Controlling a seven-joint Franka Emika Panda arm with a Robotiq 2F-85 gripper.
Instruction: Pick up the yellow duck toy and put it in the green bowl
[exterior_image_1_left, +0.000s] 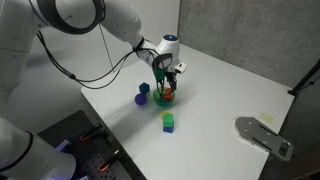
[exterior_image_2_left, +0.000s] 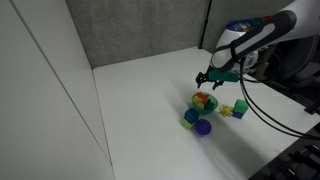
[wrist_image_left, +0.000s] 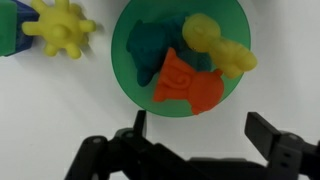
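The green bowl (wrist_image_left: 127, 72) lies right below my gripper in the wrist view. The yellow duck toy (wrist_image_left: 220, 48) lies inside it on the right, next to an orange toy (wrist_image_left: 185, 85) and a teal toy (wrist_image_left: 150, 42). My gripper (wrist_image_left: 200, 135) is open and empty, its fingers apart above the table just short of the bowl's rim. In both exterior views the gripper (exterior_image_1_left: 163, 76) (exterior_image_2_left: 207, 80) hangs a little above the bowl (exterior_image_1_left: 165, 97) (exterior_image_2_left: 204, 101).
A yellow spiky toy (wrist_image_left: 62, 28) lies outside the bowl beside a green block (exterior_image_1_left: 168, 124) (exterior_image_2_left: 240, 108). A blue-purple block (exterior_image_1_left: 142, 97) (exterior_image_2_left: 201, 125) lies near the bowl. A grey metal plate (exterior_image_1_left: 262, 135) lies at the table's edge.
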